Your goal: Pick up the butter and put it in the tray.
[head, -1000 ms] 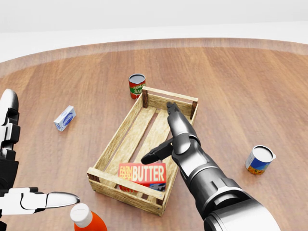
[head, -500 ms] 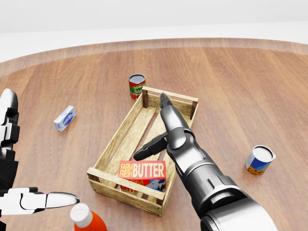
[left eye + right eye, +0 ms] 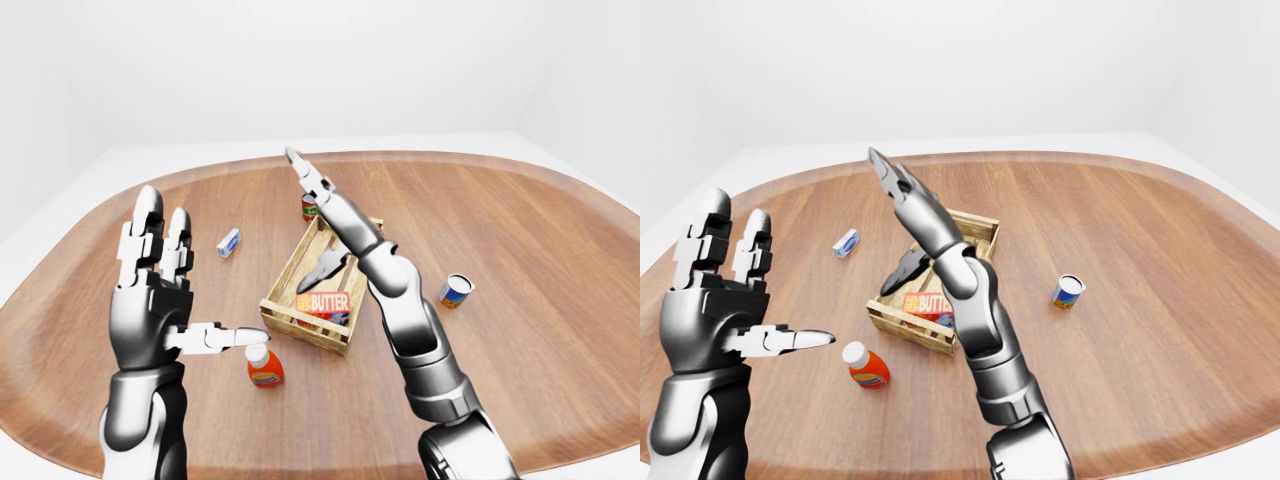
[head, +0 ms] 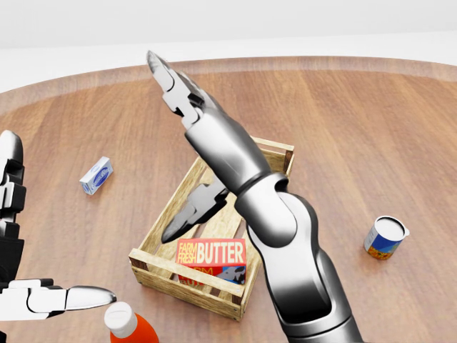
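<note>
The butter point(image 4: 211, 256), a red and orange box marked BUTTER, lies inside the wooden tray point(image 4: 166, 211) at its near end, leaning against the low wall. My right hand point(image 4: 203, 132) is raised above the tray, open and holding nothing. Its fingers point(image 4: 170, 78) point to the head view's upper left and its thumb point(image 4: 190, 213) hangs over the slats. At the left edge of the view my left hand point(image 3: 165, 285) is held up, open and empty, with the thumb point(image 4: 75, 296) pointing right.
An orange bottle with a white cap point(image 4: 126, 325) stands just below the tray's near left corner. A small blue and white box point(image 4: 96, 175) lies to the left. A blue can point(image 4: 385, 237) stands to the right, and a red tomato can point(image 3: 309, 208) beyond the tray.
My right hand has risen out of the tray, up and to the left. The butter stays in the tray. The left hand has barely moved.
</note>
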